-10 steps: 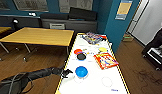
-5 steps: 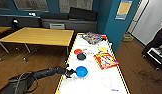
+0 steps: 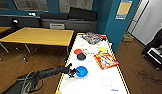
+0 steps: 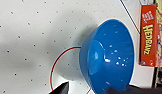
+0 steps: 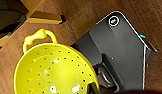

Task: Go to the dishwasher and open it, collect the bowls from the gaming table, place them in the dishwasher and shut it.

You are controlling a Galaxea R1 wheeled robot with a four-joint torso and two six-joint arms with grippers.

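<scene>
L gripper (image 3: 73, 72) at blue bowl (image 3: 81, 71), near end of gaming table (image 3: 97, 82); bowl upright, mouth up. Finger grip: can't tell. Table runs lengthwise away from robot.

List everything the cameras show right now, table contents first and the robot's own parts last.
White-topped long gaming table: one, centre of head view.
Round blue bowl: one, near table's left edge, at the left gripper.
Round black bowl: one, mid-table.
Orange-red bowl: one, just beyond the black bowl.
Red-orange flat game box: one, right side of table.
Colourful game boxes: far end; count unclear.
Yellow-topped wooden table: one, left of the gaming table.
Yellow perforated colander: one, with a handle, over wooden floor.
Person: one, right edge.
Left gripper: at the blue bowl's rim.
</scene>
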